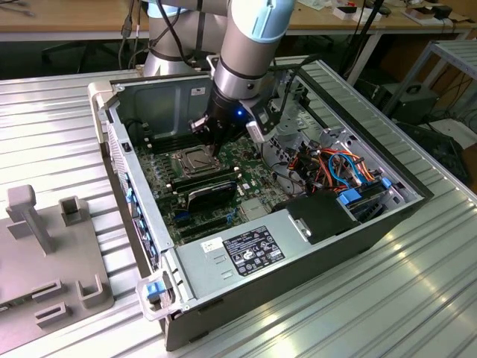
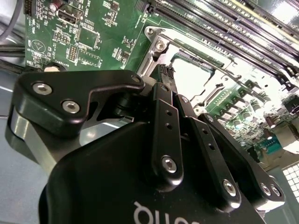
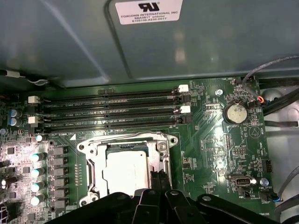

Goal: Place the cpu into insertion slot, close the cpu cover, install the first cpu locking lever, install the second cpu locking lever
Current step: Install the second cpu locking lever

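Observation:
The cpu [image 3: 125,170] lies in the insertion slot [image 1: 195,159], its silvery top showing through the window of the cpu cover [image 3: 96,158]. The cover lies flat over the chip. My gripper [image 3: 158,176] is shut, its two black fingers pressed together with nothing visible between them. Its tip is down at one side edge of the socket, next to the cover's rim, and I cannot tell if it touches. In the second wrist view the gripper [image 2: 166,77] points at that same bright metal frame [image 2: 201,79]. In the exterior view the gripper [image 1: 215,145] hangs inside the open computer case. I cannot pick out the locking levers from the rim.
Long black memory slots [image 3: 112,109] run just beyond the socket, with the case wall [image 3: 187,51] behind them. A coin battery [image 3: 236,112] sits on the green board. A black card [image 1: 211,192], a power supply [image 1: 246,250] and coloured cables [image 1: 343,168] crowd the case. A grey fixture [image 1: 45,253] stands at the exterior view's left.

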Tool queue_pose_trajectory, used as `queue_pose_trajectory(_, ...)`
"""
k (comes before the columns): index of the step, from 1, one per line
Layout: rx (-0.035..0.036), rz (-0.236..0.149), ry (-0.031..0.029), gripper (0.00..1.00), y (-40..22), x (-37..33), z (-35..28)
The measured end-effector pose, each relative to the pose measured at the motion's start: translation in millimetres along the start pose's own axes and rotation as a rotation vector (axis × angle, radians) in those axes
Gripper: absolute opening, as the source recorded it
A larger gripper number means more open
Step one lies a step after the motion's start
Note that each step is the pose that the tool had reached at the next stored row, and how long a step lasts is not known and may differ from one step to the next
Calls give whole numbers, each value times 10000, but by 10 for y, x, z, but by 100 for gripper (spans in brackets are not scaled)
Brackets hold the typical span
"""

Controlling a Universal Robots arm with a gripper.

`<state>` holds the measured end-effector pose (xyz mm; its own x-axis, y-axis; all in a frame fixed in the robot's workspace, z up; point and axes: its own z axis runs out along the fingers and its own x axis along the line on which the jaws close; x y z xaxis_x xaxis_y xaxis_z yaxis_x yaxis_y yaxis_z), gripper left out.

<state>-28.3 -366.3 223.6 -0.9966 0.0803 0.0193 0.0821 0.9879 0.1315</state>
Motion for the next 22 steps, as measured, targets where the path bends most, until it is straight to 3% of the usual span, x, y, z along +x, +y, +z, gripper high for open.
queue_pose_trajectory(4,1,-41,5,11,-7,-1,-49)
queue_pose_trajectory(12,3,-86,11,11,-141,-11,-71)
queue_pose_trajectory(22,4,-96,13,11,-156,-13,-73)
